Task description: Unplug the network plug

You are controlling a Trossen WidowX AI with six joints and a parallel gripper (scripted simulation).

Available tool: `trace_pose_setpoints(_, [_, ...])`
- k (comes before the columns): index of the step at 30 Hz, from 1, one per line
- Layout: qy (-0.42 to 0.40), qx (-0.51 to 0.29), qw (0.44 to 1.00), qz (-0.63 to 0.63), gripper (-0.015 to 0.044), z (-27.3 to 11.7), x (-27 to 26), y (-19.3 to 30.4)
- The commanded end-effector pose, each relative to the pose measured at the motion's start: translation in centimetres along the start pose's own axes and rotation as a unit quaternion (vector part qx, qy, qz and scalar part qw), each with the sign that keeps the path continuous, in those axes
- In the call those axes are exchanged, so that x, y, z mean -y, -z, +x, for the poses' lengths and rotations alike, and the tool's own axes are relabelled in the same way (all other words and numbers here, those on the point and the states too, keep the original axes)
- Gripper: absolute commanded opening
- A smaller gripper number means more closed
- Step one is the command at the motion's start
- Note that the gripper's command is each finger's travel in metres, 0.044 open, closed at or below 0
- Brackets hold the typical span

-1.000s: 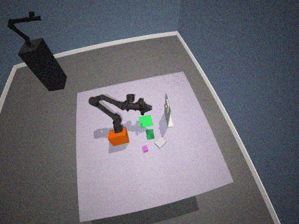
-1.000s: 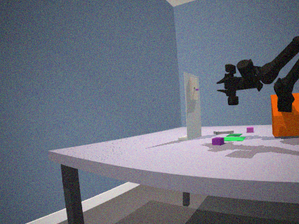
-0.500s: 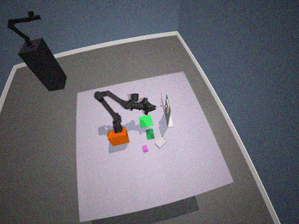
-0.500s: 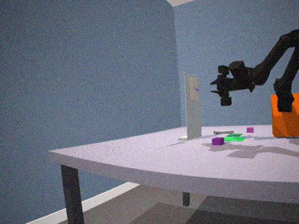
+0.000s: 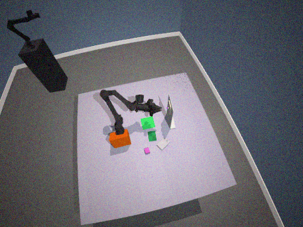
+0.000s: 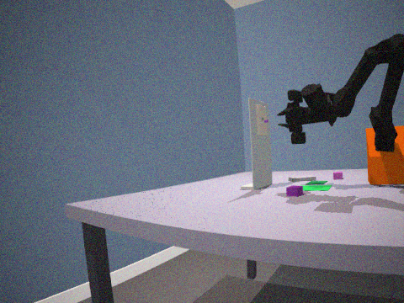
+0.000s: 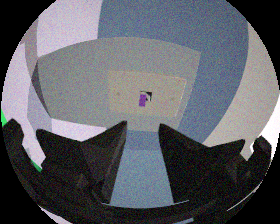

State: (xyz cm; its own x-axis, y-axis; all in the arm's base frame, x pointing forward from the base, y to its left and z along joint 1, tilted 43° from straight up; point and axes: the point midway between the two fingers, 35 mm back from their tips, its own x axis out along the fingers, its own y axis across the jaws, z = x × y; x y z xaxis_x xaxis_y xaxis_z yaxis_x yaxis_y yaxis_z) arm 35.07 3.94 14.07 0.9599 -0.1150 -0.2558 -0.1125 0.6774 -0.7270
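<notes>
While blue walls (image 6: 126, 85) surround the pale table (image 6: 210, 215), gripper (image 6: 283, 119) partly closed, holding nothing, facing upright panel (image 6: 260, 148).

Purple cube (image 6: 295, 190), smaller magenta cube (image 6: 337, 175), dark green tile (image 5: 152, 135), flat white slab (image 5: 163, 144)

The plug (image 7: 144, 100) sits in the upright panel (image 6: 260, 148), with the tool (image 6: 283, 119) facing it, apart.

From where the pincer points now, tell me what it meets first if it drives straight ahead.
Probably the purple network plug in its socket on the upright panel. The pincer, partly closed on nothing, frames it dead ahead with a gap between; depth is uncertain.
</notes>
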Motion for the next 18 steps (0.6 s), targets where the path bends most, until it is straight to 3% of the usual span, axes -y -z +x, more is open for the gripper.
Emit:
trace_pose_setpoints(1, [0.001,0.004,1.000,-0.001,0.0156,0.5,0.2,-0.4])
trace_pose_setpoints(18, [0.002,0.005,1.000,-0.001,0.0156,2.6,0.3,-1.1])
